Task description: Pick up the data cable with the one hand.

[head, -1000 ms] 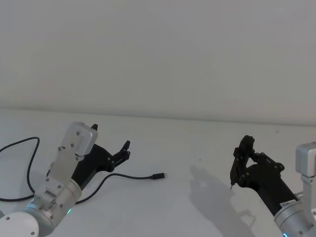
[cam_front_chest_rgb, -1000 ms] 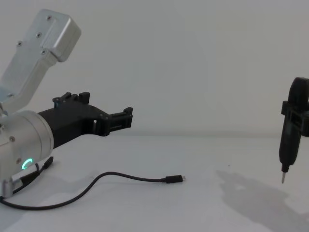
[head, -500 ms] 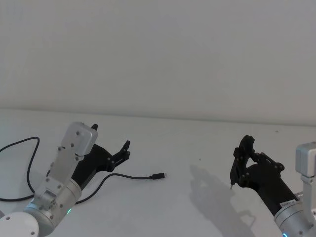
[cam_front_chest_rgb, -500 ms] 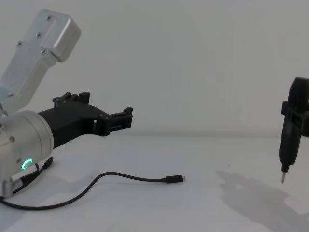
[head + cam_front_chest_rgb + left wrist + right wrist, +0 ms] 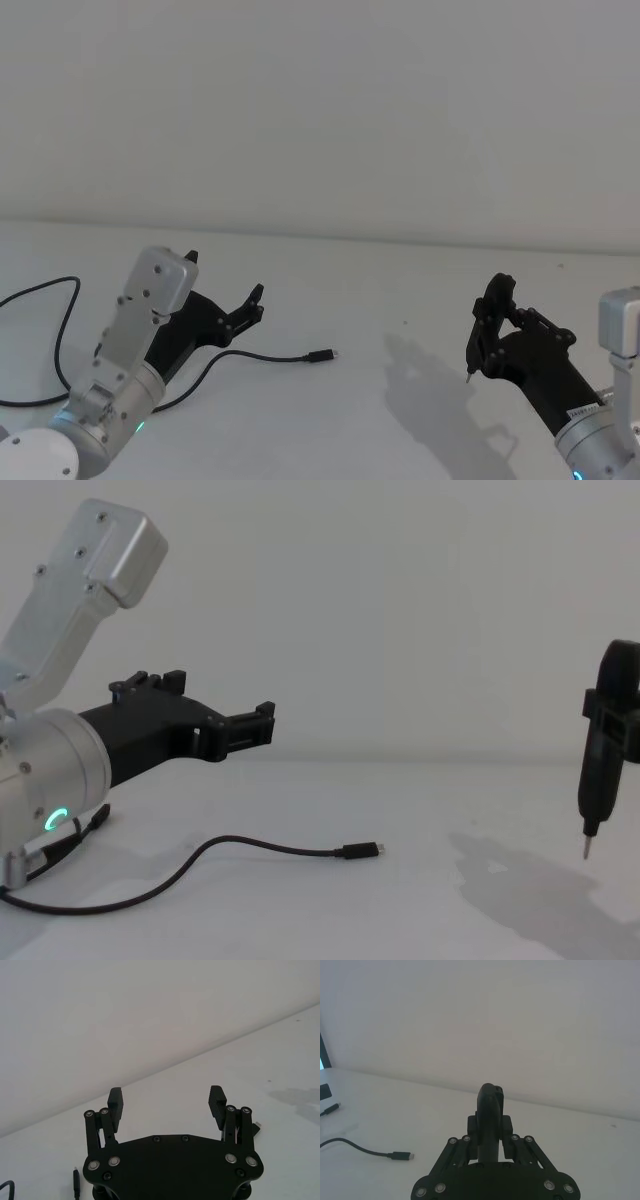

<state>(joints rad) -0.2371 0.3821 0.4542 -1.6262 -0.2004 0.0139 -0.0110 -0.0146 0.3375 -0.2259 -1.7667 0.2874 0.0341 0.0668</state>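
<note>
Black data cable (image 5: pixel 270 358) lies flat on the white table (image 5: pixel 400 300), long axis approx. left-right across the robot's front. Its plug (image 5: pixel 322 355), w/ a short metal tip, points to the robot's right. The cord bends back toward the left arm's base, and a further loop lies out on the far left.

Chest view gives what the head view can't: the left gripper (image 5: pixel 266 725) is up off the table, w/ clear air btwn it and the cord just below, no contact. Left wrist view shows its fingers (image 5: pixel 115 1101) spread wide, nothing btwn them.

Right wrist view catches the plug end from the other side, plus a second small plug (image 5: pixel 331 1108) farther off. That is possibly the same cable's other end, but it's hard to tell.

Right gripper (image 5: pixel 487 322) hangs well apart on the right, above the table, jaws closed around a black handheld tool, w/ a thin tip (image 5: pixel 585 850) pointing down beneath it.
</note>
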